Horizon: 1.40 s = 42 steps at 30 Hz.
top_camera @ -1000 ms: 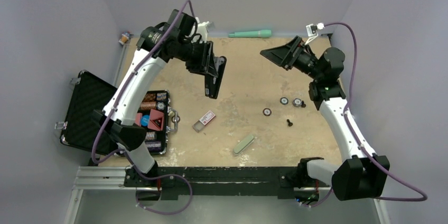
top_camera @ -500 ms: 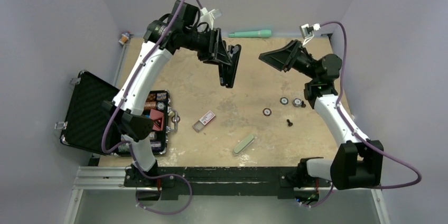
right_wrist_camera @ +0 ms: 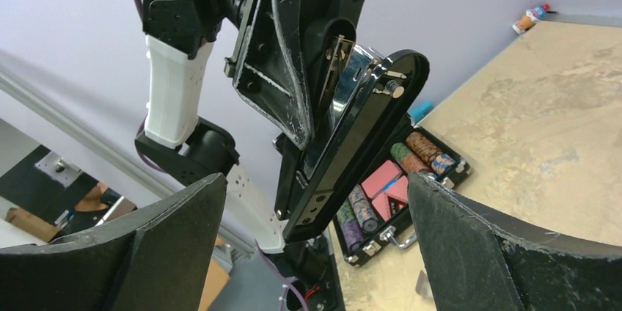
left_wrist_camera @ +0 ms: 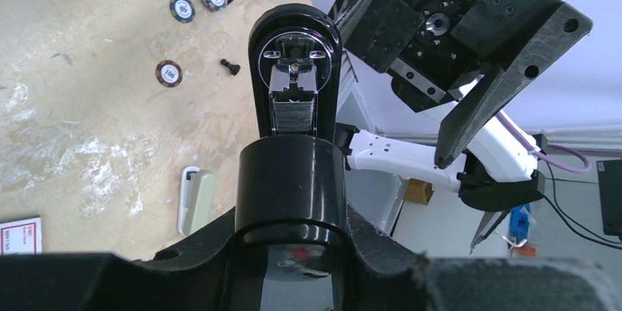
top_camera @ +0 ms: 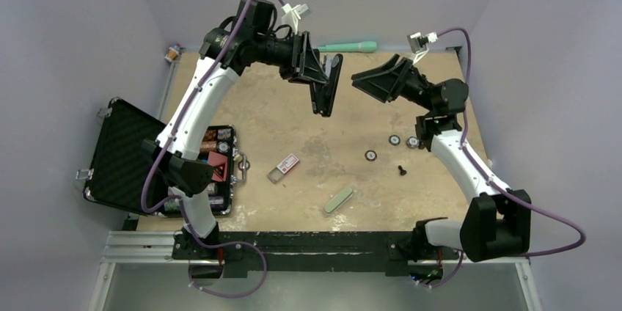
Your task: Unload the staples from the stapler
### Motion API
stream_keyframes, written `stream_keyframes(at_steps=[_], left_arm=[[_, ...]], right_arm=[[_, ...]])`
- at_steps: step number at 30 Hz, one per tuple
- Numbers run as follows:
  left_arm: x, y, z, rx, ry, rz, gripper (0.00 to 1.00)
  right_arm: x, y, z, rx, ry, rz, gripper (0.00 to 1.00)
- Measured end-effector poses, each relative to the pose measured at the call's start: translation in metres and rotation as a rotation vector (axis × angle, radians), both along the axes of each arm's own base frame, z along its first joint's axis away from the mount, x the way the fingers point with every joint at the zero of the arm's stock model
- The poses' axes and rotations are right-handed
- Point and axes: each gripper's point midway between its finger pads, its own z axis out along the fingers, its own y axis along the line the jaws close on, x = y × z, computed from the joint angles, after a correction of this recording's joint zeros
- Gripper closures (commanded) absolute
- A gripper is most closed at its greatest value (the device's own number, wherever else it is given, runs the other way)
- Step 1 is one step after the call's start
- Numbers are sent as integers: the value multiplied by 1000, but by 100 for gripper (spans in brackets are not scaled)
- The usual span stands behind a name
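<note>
My left gripper [top_camera: 317,80] is shut on the black stapler [top_camera: 326,89] and holds it high above the table's far middle. In the left wrist view the stapler [left_wrist_camera: 293,172] points away from me, its top swung open. A grey strip of staples [left_wrist_camera: 293,114] sits in its silvery channel. My right gripper [top_camera: 372,81] is open and empty, facing the stapler from the right, a short gap away. In the right wrist view the stapler [right_wrist_camera: 359,135] hangs tilted between my open fingers [right_wrist_camera: 176,238] but farther off, held by the left gripper [right_wrist_camera: 293,54].
On the table lie a pale green case [top_camera: 338,199], a clear box with a red-and-white label [top_camera: 284,167], loose poker chips [top_camera: 370,155], and a small black piece [top_camera: 402,170]. An open black chip case [top_camera: 213,168] stands at the left. A green marker [top_camera: 347,47] lies at the back.
My left arm has lifted the stapler and swung it right toward the right gripper. My right gripper has moved left and up toward it, still open.
</note>
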Motion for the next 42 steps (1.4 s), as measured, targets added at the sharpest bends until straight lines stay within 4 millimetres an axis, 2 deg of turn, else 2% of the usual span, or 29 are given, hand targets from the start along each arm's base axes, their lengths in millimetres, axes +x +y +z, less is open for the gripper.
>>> stream_keyframes(at_steps=[7,14,21,30,38,42], left_arm=[[-2,-7,13,-66,0,-29,100],[-1,-15,17,-127,17,-63,100],[-5,-18,21,-165,30,-93,100],[-15,-24,30,-195,23,-135,100],[-22,-31,31,-198,15,-156,100],[-21,-31,31,-197,12,-152,100]], right_arm=[[0,12,2,28,-18,20,1],[14,18,-7,55,17,28,1],[22,27,-2,116,17,94,1],[14,28,21,186,-43,171,1],[7,32,26,205,-46,204,2],[5,33,26,206,-48,211,5]])
